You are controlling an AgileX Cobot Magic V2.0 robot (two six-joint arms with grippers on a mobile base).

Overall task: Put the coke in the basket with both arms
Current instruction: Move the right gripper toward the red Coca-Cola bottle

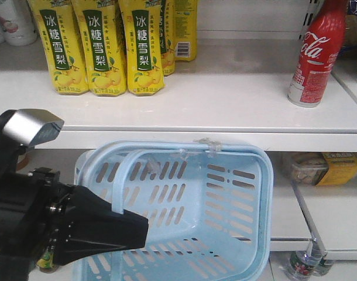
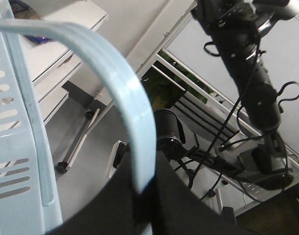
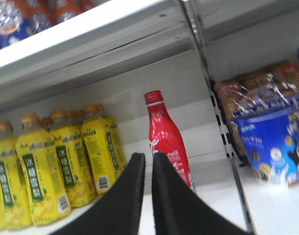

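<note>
Exterior front-facing view: the coke (image 1: 316, 52) stands upright at the upper right of the frame, on a white shelf (image 1: 225, 99), well apart from a row of yellow bottles (image 1: 102, 47) at the upper left; the basket (image 1: 268, 193) fills the lower centre, below that shelf's front edge, its open mouth tipped toward the camera, clear tape (image 1: 208, 143) on its far rim; the left gripper (image 1: 129, 225) reaches in from the lower left and meets the basket's swing handle (image 1: 123, 175), far from the coke, which sits diagonally across the frame from it. In the left wrist view the pale blue handle (image 2: 130, 122) curves down into the gap between the black fingers (image 2: 188, 210), which are clamped on it. In the right wrist view the right gripper (image 3: 148, 159) rises from the bottom centre, its two fingers almost together with only a thin slit between them and nothing held; the coke (image 3: 166, 137) stands well beyond the fingertips and slightly to their right, red cap up, its base hidden by the right-hand finger; it does not touch the finger; the yellow bottles (image 3: 51, 181) line the left of the frame.
</note>
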